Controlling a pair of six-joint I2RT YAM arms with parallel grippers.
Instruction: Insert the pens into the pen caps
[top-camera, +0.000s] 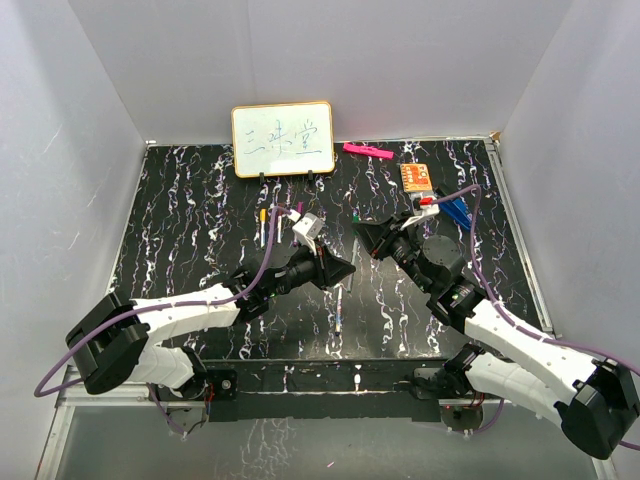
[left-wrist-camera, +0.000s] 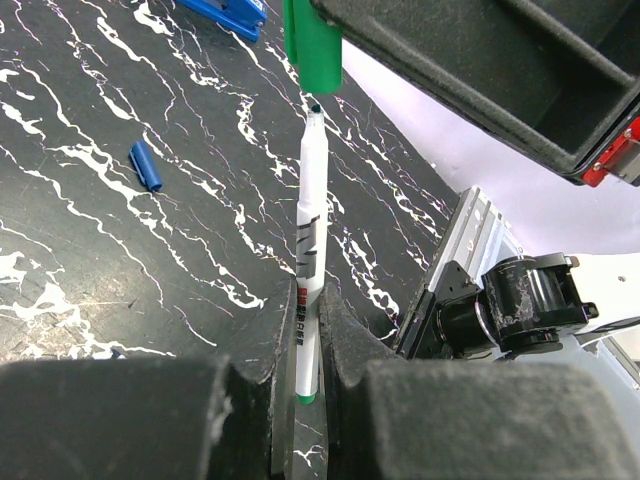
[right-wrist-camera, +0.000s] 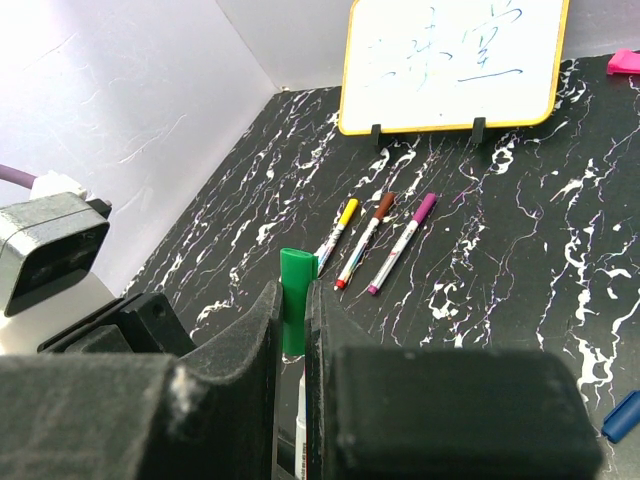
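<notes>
When seen from the top, the left arm (top-camera: 190, 310) and the right arm (top-camera: 510, 345) reach in and meet nose to nose over the middle of the black tabletop (top-camera: 200, 200). From up here one cannot tell how their jaws stand. A loose pen (top-camera: 340, 308) lies flat on the tabletop just on the near side of them, and a whiteboard (top-camera: 283, 139) stands at the back. In the left wrist view, the left jaws are clamped on a white pen (left-wrist-camera: 310, 200) with a green tip. It points at a green cap (left-wrist-camera: 312, 45) just past its tip; the two are very close but not joined. A blue cap (left-wrist-camera: 145, 166) lies alone on the tabletop. In the right wrist view, the right jaws are clamped on the green cap, with the white pen just below it. A yellow-capped pen (right-wrist-camera: 337, 230), a brown-capped pen (right-wrist-camera: 365, 240) and a pink-capped pen (right-wrist-camera: 402, 245) lie side by side near the whiteboard.
</notes>
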